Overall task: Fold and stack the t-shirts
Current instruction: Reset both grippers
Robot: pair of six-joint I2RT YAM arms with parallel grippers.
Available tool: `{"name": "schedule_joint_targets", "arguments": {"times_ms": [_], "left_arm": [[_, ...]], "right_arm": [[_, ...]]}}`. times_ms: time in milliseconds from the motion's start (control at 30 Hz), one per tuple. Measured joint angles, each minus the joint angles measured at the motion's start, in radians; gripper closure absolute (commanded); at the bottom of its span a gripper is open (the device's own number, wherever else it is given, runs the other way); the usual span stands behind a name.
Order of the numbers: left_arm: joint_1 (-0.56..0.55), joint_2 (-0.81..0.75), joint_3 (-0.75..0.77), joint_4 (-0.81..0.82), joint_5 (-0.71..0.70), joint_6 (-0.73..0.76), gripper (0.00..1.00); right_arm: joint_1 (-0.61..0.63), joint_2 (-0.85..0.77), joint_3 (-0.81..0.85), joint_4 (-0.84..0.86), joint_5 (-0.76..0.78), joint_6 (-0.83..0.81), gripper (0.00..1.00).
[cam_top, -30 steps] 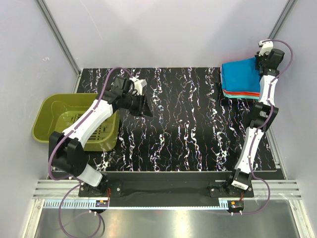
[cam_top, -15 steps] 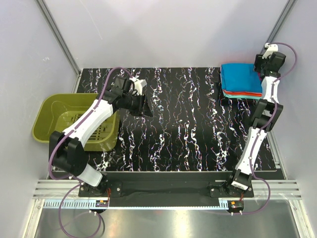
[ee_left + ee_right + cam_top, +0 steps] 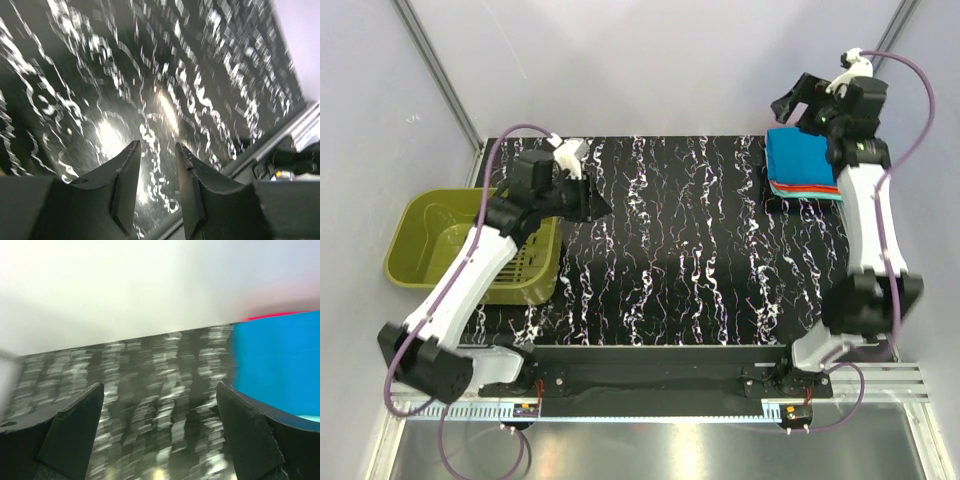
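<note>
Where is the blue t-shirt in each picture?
Top external: the blue t-shirt lies at the far right corner of the black marbled tabletop.
Left wrist: not in it.
Right wrist: the blue t-shirt fills the right side.
Shared landmark: the black marbled tabletop shows in all three.

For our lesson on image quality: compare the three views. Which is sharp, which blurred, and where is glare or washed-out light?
Top external view: sharp and evenly lit, the folded bright blue cloth t-shirt crisp. Left wrist view: the black white-veined tabletop smears into streaks, with a glare patch ahead of the sharp left gripper. Right wrist view: tabletop and shirt blurred, the pale wall washed out.
</note>
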Motion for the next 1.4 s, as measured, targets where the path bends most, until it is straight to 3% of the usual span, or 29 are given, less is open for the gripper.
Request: {"name": "schedule_joint_targets", "arguments": {"times_ms": [267,333,367,400,500,667,867,1400], "left_arm": [[0.001,-0.188,0.004,0.05,-0.008,-0.026,0.56],[0.001,-0.214,-0.005,0.055,0.0,-0.038,0.42],[0.001,-0.232,-0.019,0.06,0.003,-0.043,0.26],[0.001,-0.251,-0.036,0.061,0.006,-0.049,0.01],[0.001,-0.314,-0.099,0.063,0.003,-0.081,0.01],[0.001,-0.384,-0.174,0.059,-0.005,-0.099,0.01],[0.001,-0.42,-0.2,0.054,-0.007,-0.111,0.01],[0.001,-0.446,-0.198,0.055,0.004,-0.114,0.01]], "right_arm": [[0.094,-0.478,-0.354,-0.125,-0.13,0.2,0.0],[0.101,-0.545,-0.465,-0.155,-0.182,0.232,0.0],[0.101,-0.58,-0.527,-0.175,-0.205,0.247,0.0],[0.101,-0.614,-0.585,-0.195,-0.217,0.259,0.0],[0.101,-0.704,-0.702,-0.249,-0.24,0.296,0.0],[0.101,-0.782,-0.715,-0.248,-0.301,0.344,0.01],[0.101,-0.783,-0.71,-0.236,-0.373,0.369,0.0],[0.101,-0.814,-0.705,-0.236,-0.371,0.384,0.0]]}}
